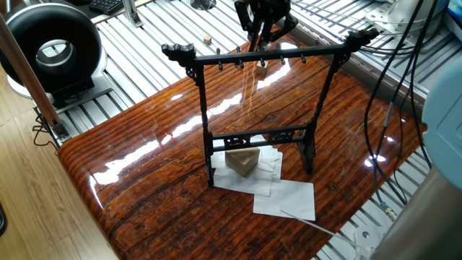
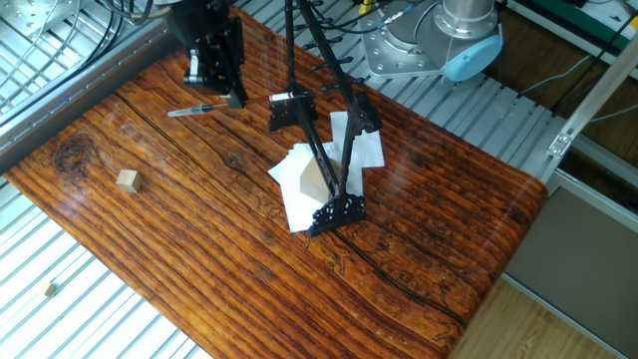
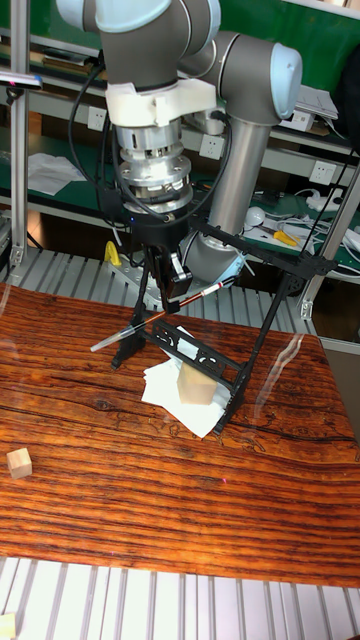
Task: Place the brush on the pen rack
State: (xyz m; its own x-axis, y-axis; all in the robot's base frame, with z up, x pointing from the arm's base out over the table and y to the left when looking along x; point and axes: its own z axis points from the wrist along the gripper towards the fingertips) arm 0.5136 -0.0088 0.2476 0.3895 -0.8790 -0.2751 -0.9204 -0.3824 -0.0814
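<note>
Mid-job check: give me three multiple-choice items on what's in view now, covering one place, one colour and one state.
1. Where is the brush?
A. Hanging from a peg
B. In the pincer, above the table
C. Lying on the white paper

2. What colour is the pen rack?
A. White
B. Red
C. Black

3. How does the rack stand?
A. Upright on its feet
B. Tipped flat on the table
C. Lifted in the air

Answers:
1 B: the tall fixed view shows the brush clamped, with its shaft clear of the wood.
2 C: the frame is black throughout.
3 A: both uprights rise from feet on the table.
</note>
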